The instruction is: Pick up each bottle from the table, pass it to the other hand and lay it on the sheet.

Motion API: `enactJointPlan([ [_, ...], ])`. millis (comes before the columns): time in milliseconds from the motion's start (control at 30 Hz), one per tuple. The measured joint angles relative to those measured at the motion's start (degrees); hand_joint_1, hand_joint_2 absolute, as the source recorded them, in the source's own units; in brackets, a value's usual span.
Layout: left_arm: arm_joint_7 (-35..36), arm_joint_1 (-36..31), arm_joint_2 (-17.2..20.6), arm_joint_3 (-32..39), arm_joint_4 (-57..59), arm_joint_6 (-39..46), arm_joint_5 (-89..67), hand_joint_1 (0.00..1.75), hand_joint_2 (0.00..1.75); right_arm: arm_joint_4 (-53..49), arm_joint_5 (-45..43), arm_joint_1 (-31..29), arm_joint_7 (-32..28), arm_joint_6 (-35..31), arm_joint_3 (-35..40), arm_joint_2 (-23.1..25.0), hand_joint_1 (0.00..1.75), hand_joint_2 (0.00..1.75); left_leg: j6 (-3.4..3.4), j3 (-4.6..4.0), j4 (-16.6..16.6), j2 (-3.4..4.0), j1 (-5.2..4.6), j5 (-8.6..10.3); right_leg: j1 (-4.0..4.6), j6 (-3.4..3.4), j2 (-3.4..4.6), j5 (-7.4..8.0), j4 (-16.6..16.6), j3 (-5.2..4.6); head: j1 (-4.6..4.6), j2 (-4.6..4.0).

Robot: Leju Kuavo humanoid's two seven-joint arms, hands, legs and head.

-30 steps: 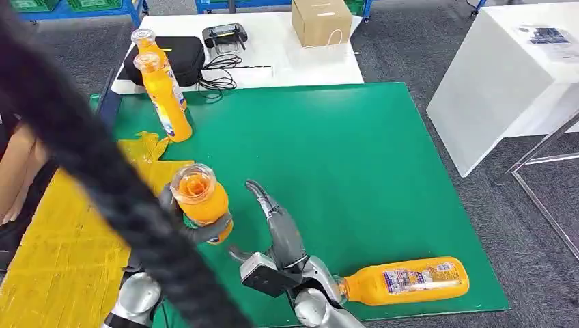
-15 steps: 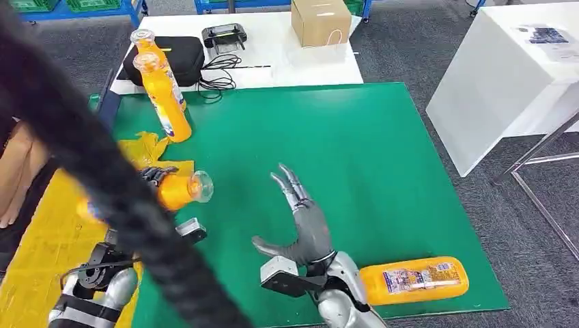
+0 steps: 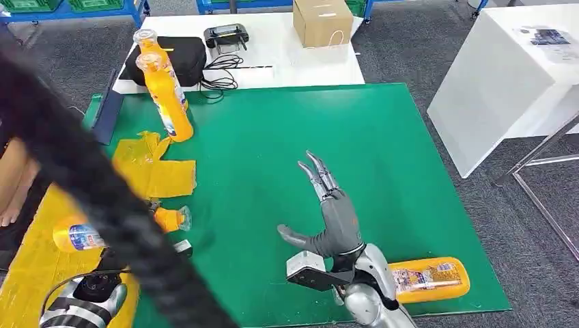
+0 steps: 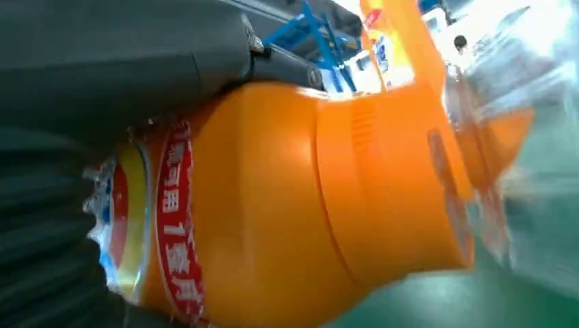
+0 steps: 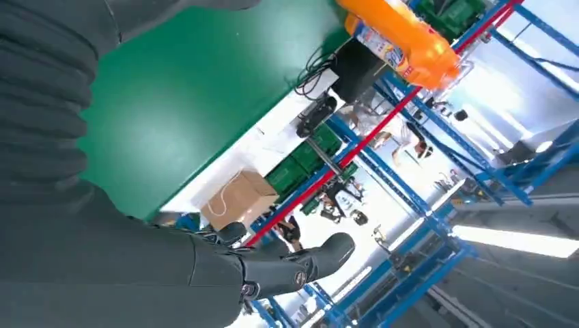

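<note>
One orange plastic juice bottle (image 3: 82, 236) is gripped by the left hand (image 3: 113, 263) over the yellow sheet (image 3: 41, 273), right hand (image 3: 334, 219) fingers spread empty, three bottles left beside it.

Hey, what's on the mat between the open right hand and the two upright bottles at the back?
Nothing: in the head view only bare green mat separates the right hand from the upright bottles.

Red band with white Chinese characters, not legible, on the label of the orange bottle (image 4: 287, 205) gripped by the left hand (image 4: 102, 75), other bottle labels too small to read
</note>
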Motion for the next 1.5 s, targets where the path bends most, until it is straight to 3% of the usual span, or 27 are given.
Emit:
enactJointPlan([
  [500, -0.9, -2.6, -2.1, 1.4, 5.6, 4.7, 3.7, 0.0, 1.75, 0.2, 2.0, -0.4, 1.5, 1.5, 0.0, -1.1, 0.0, 1.75, -0.05, 0.07, 0.0, -0.01, 0.01, 0.05, 0.01, 0.0, 0.0, 0.0, 0.0, 0.1, 0.0, 0.0],
  [967, -0.1, 0.0, -2.2, 3.0, 3.0, 7.4, 2.2, 0.0, 1.75, 1.1, 3.7, -0.8, 2.1, 10.0, 2.1, -5.1, 0.0, 1.75, -0.05, 0.06, 0.0, 0.02, 0.01, 0.05, 0.01, 0.0, 0.01, 0.0, 0.0, 0.04, 0.0, 0.0],
  [1067, -5.1, 2.6, -2.6, 5.2, -1.8, 10.2, 10.4, 0.0, 1.75, 0.7, -2.6, 0.4, -1.0, 16.4, 2.5, -8.4, 0.0, 1.75, -0.05, 0.0, 0.0, -0.01, 0.0, 0.04, 0.0, 0.0, 0.0, 0.0, 0.0, 0.01, 0.0, 0.0],
  [1167, -14.8, 5.7, -3.9, 8.2, -8.5, 8.0, 28.9, 0.0, 1.75, -1.4, -9.3, 3.0, -5.5, 21.4, 2.3, -12.4, 0.0, 1.75, -0.01, -0.05, 0.0, 0.01, -0.05, 0.0, -0.06, 0.01, 0.01, 0.0, 0.0, -0.05, 0.0, 0.0],
  [1500, -28.5, 14.0, -8.4, 16.5, -26.9, -0.6, 56.1, 0.0, 1.75, -8.4, -14.6, 11.4, -9.0, 25.8, -1.9, -20.9, 0.0, 1.75, 0.06, -0.07, 0.0, 0.05, -0.05, -0.06, -0.05, 0.01, 0.02, -0.01, 0.0, -0.09, 0.0, 0.0],
])
